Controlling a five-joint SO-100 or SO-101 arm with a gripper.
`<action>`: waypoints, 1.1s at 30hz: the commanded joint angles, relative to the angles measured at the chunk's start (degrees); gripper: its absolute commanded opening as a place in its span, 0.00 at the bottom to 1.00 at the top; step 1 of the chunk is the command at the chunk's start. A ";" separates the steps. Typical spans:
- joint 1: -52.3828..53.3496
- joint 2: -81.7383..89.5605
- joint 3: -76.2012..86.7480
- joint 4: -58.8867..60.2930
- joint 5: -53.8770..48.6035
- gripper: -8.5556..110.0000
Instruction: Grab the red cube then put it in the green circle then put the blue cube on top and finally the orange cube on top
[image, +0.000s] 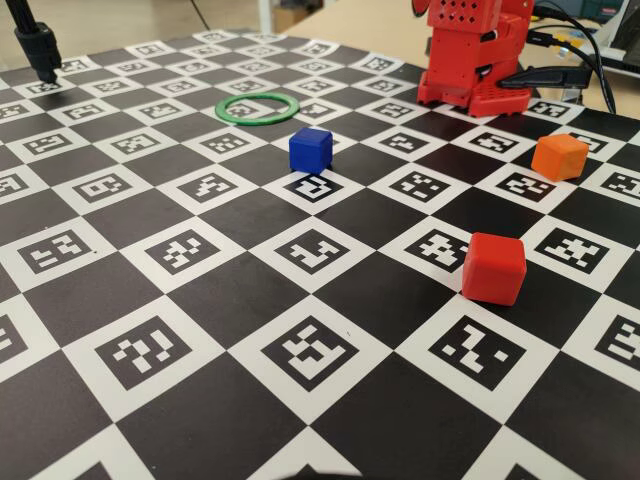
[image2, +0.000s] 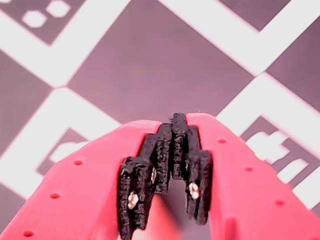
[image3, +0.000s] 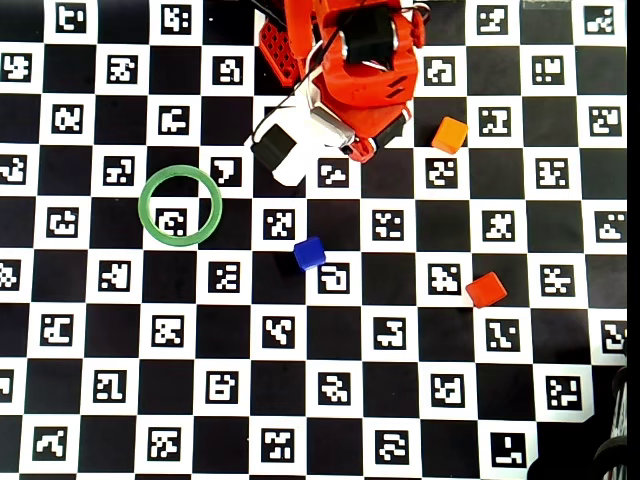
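The red cube lies at the front right of the chequered mat, also in the overhead view. The blue cube sits near the middle. The orange cube is at the right, close to the arm's base. The green circle lies flat and empty at the back left. The red arm is folded over its base at the back, away from all the cubes. My gripper is shut with nothing between its black-padded fingers, and only mat shows under it.
The mat of black squares and white marker tiles covers the table. A black stand rises at the back left corner. Cables run behind the arm's base at the back right.
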 joint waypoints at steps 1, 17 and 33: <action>-1.67 -4.04 -12.30 3.08 6.42 0.05; -13.80 -19.25 -35.07 9.84 43.51 0.37; -19.78 -33.93 -46.14 9.84 58.71 0.45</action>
